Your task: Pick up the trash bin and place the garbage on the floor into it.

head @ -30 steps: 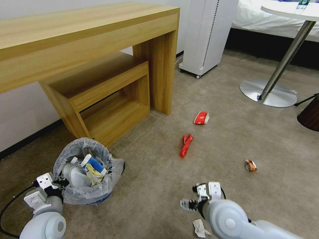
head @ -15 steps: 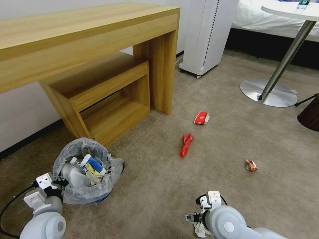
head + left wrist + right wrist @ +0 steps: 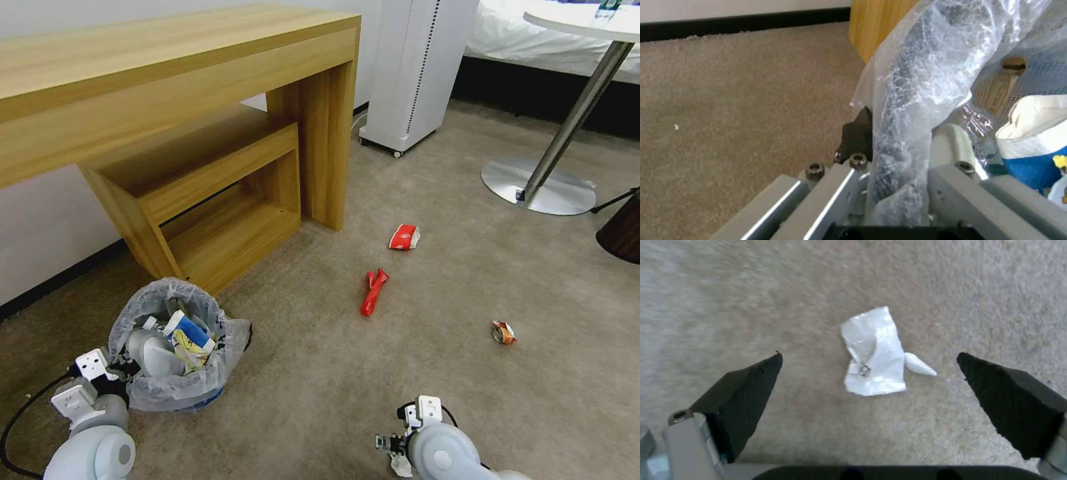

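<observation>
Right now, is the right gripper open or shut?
Open. The right gripper has its black pads spread wide on either side of the crumpled white paper on the carpet.

A bedroom, likely a hotel room, going by the furniture. Beige carpet (image 3: 440, 200) runs wall to wall, with a light wooden desk (image 3: 167, 73) against the white wall and a low matching shelf (image 3: 200, 193) tucked under it. A white appliance on wheels (image 3: 417, 67) stands beside the desk. Far right, white bedding on a bed (image 3: 507, 40), and a round white table on a metal pedestal (image 3: 567, 133).
</observation>
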